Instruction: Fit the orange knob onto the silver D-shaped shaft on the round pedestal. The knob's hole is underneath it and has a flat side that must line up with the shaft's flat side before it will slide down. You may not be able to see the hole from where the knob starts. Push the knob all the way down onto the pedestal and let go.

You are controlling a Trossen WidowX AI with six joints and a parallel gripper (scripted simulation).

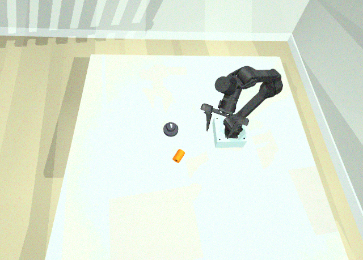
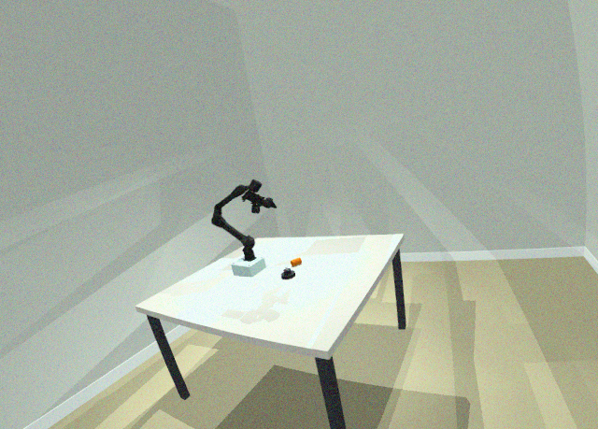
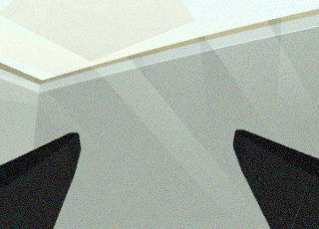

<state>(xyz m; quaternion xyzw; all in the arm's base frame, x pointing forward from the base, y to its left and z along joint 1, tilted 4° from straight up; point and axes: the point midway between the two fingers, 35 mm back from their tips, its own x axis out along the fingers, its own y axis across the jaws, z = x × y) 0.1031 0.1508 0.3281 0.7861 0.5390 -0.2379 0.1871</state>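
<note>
The orange knob [image 1: 178, 156] [image 2: 295, 262] is lying on its side on the white tabletop [image 1: 152, 175] [image 2: 270, 293], near the round dark pedestal [image 1: 171, 130] [image 2: 288, 274] and apart from it. One end of the knob, showing a small dark spot, is facing away from the pedestal in the top view. The silver shaft [image 1: 171, 125] is standing bare on the pedestal; its flat side is too small to make out. The black arm [image 1: 254, 105] [image 2: 233, 228] is rising from a pale blue base block [image 1: 217, 143] [image 2: 249, 268] and folding back over itself. Its gripper [image 1: 218, 132] [image 2: 276, 206] [image 3: 158, 139] is hanging above the tabletop, spread wide and grasping nothing, with the wall showing between its fingertips in the wrist view.
</note>
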